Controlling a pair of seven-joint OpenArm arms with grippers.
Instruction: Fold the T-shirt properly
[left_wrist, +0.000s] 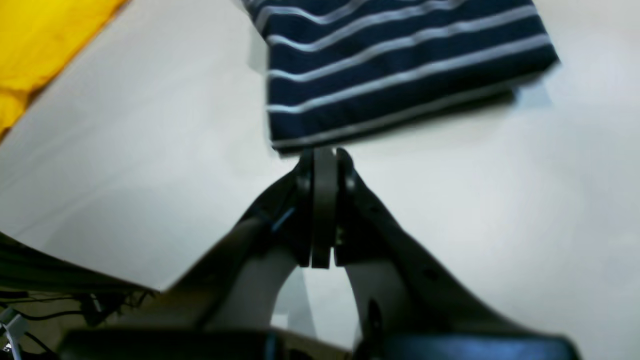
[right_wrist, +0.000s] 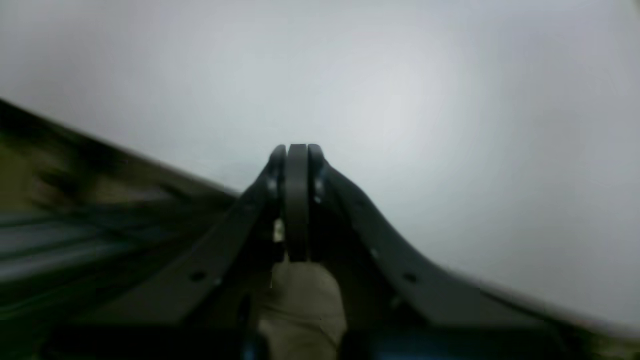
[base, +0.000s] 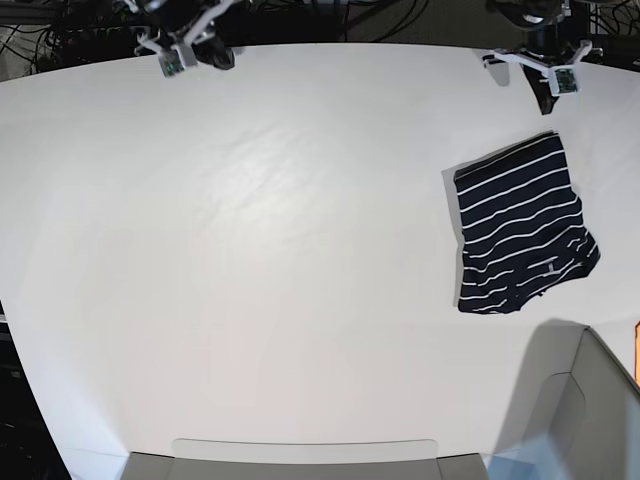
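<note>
The T-shirt (base: 522, 225), dark navy with thin white stripes, lies folded into a compact rectangle on the right side of the white table (base: 300, 250). In the left wrist view the T-shirt (left_wrist: 400, 65) fills the upper middle, its near edge just beyond my left gripper (left_wrist: 325, 152). That gripper is shut and holds nothing. From the base view my left gripper (base: 547, 100) hangs at the back right, just behind the shirt. My right gripper (right_wrist: 297, 147) is shut and empty over bare table, far from the shirt, at the back left (base: 190, 50).
A yellow cloth-like thing (left_wrist: 40, 45) lies on the table in the left wrist view. A grey bin (base: 590, 400) stands at the front right corner. Dark cables (base: 330, 15) run along the back edge.
</note>
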